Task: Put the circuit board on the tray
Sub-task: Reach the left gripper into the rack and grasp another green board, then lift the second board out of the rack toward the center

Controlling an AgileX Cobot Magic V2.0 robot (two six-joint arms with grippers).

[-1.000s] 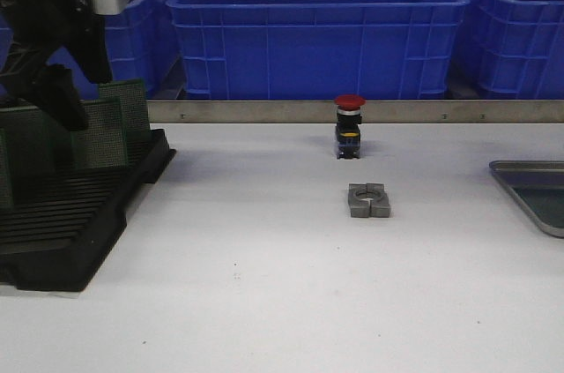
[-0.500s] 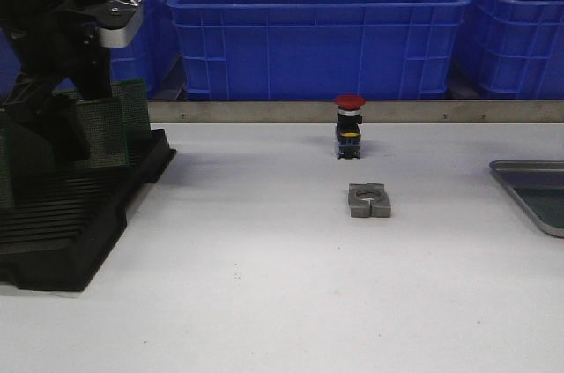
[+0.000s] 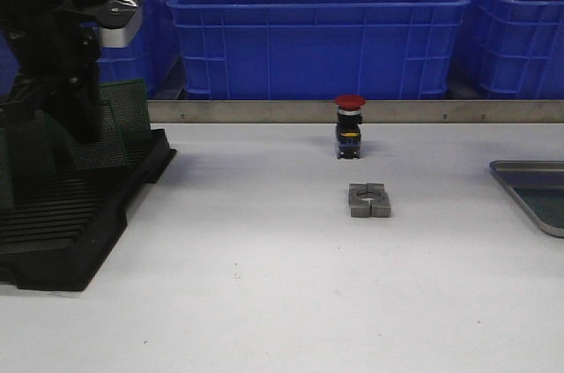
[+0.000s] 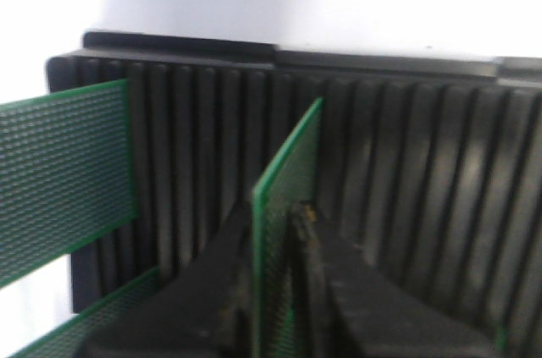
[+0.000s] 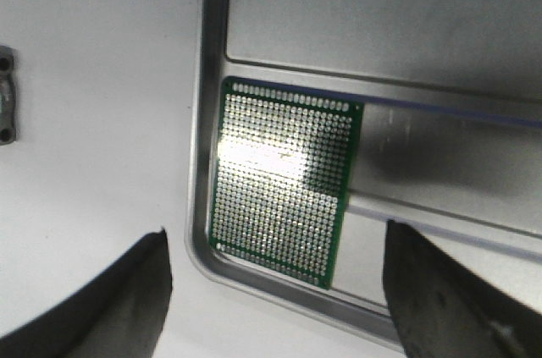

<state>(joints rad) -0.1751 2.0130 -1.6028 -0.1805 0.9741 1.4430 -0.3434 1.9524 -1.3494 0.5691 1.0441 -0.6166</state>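
A green circuit board point(image 4: 284, 180) stands edge-on over the black slotted rack point(image 4: 406, 163). My left gripper point(image 4: 275, 290) is shut on it, one finger on each face. In the front view the left gripper point(image 3: 75, 122) is low over the rack point(image 3: 79, 223) at the far left. The silver-grey tray point(image 3: 520, 164) lies at the right edge of the table. In the right wrist view the tray point(image 5: 203, 121) holds one green board point(image 5: 284, 180) lying flat in its corner. My right gripper point(image 5: 273, 235) hangs open and empty above it.
More green boards point(image 4: 59, 172) stand in the rack. A red push button point(image 3: 349, 126) and a grey metal block point(image 3: 368, 199) sit mid-table. Blue bins point(image 3: 317, 29) stand behind a metal rail point(image 3: 397, 111).
My left arm has come down onto the rack and its fingers have closed round a board. Nothing else in the front view has moved.
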